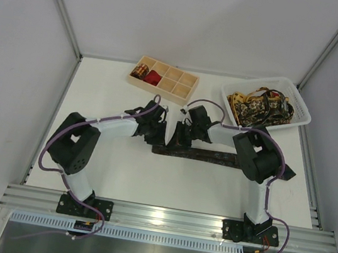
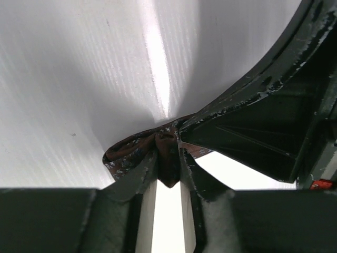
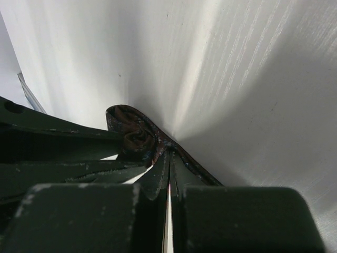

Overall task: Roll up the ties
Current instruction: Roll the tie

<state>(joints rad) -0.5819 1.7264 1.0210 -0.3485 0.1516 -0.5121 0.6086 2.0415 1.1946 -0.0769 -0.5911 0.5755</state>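
A dark brown patterned tie (image 1: 221, 158) lies stretched across the table, from the middle out to the right. Its left end is bunched into a small fold (image 2: 131, 150) where both grippers meet. My left gripper (image 2: 169, 158) (image 1: 159, 138) has its fingers slightly parted, and the fold sits loosely between the tips. Directly opposite, my right gripper (image 3: 169, 153) (image 1: 178, 140) is pressed shut on the tie's edge beside the curled bunch (image 3: 137, 134). The right gripper's dark finger (image 2: 253, 137) fills the right of the left wrist view.
A pale wooden compartment tray (image 1: 179, 77) stands at the back. It holds a small rolled coil (image 1: 141, 70) and a red roll (image 1: 152, 78). At the back right, a white basket (image 1: 301, 111) holds a heap of gold-and-black ties (image 1: 258, 107).
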